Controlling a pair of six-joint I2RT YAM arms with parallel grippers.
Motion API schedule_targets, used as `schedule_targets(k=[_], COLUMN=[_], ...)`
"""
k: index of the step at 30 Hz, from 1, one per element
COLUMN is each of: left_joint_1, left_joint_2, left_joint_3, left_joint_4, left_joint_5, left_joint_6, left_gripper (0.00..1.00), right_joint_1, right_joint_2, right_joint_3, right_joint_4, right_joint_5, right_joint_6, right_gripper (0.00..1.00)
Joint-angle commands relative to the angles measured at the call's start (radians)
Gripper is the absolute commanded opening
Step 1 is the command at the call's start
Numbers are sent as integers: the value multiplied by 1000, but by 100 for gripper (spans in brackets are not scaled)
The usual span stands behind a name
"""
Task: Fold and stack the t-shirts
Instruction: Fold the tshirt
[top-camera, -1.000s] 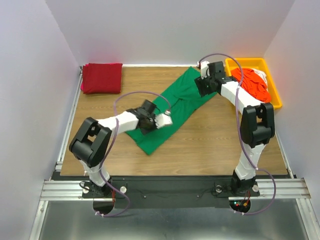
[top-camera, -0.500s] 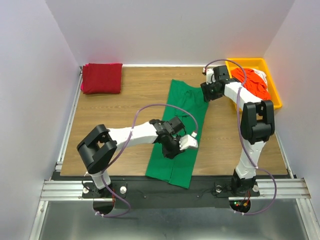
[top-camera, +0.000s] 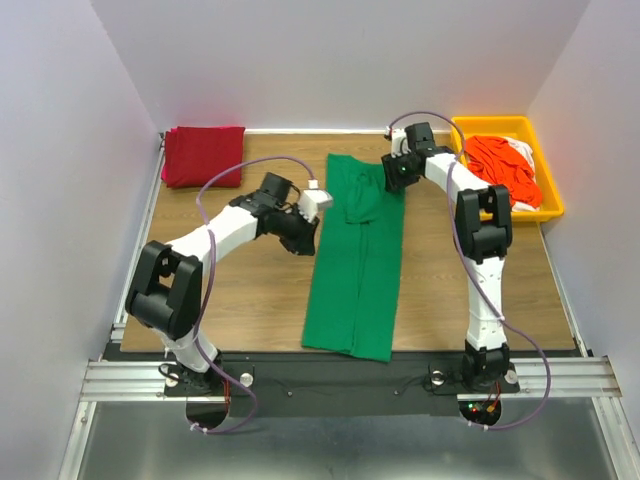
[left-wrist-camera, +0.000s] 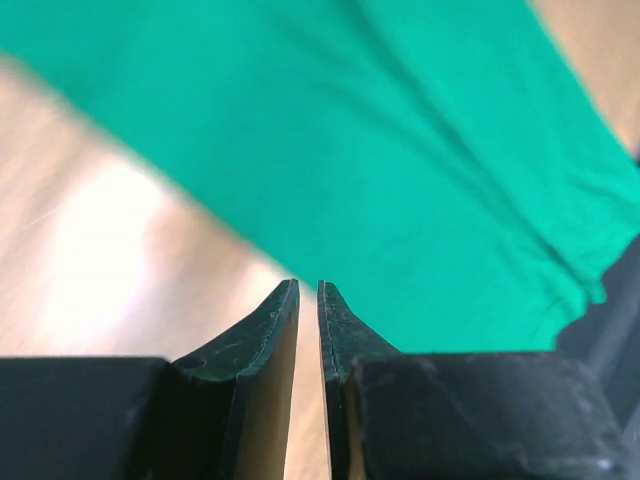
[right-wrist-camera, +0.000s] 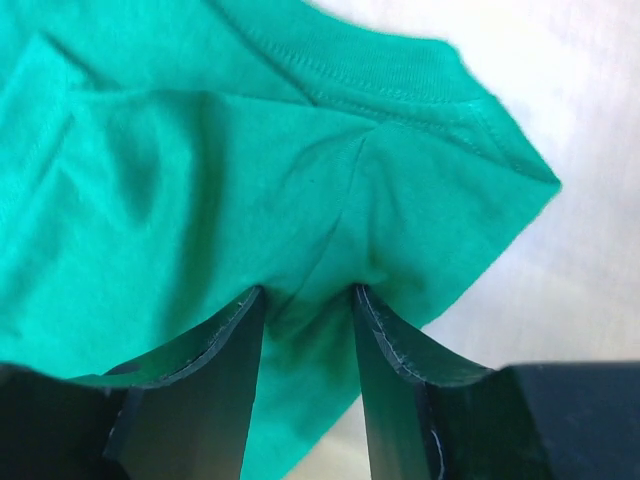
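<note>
The bright green t-shirt (top-camera: 357, 270) lies flat as a long narrow strip running from the back middle of the table to its front edge. My right gripper (top-camera: 392, 177) is at the strip's far right corner, its jaws pinching bunched green cloth (right-wrist-camera: 250, 150) between them (right-wrist-camera: 308, 295). My left gripper (top-camera: 306, 243) sits just left of the strip's left edge, shut and empty (left-wrist-camera: 308, 290), with bare wood in its narrow gap and the green cloth (left-wrist-camera: 400, 150) ahead of it. A folded dark red t-shirt (top-camera: 203, 155) lies at the back left corner.
A yellow tray (top-camera: 548, 190) at the back right holds crumpled orange-red (top-camera: 505, 165) and white (top-camera: 521, 149) shirts. The wooden table (top-camera: 230, 290) ends at walls behind and at both sides, and at a metal rail in front.
The green shirt has been pulled straighter and now lies slightly further left. My left gripper has left the shirt's lower part and moved back-left to its left edge. The right gripper shifted left.
</note>
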Motion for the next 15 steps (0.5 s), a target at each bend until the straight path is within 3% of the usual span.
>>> schedule_targets(k=[1,6,12,15], left_joint_1=[96,173,170,161], left_joint_2=[57,159,306,370], left_joint_3=[34,156,327,369], left_joint_4=[66,141,228,278], left_joint_5=[73,74,99,87], left_joint_6=[-92,-159,-302,-376], left_gripper=[25,25,29,29], right_joint_1=[39,50,47,47], right_joint_2=[160,254,81,13], right_joint_3=[135,360,321,255], right_joint_4=[-6,-6,0,3], right_joint_5=[18,21,67,44], right_joint_6=[39,77,73,65], right_gripper=[47,50,63,64])
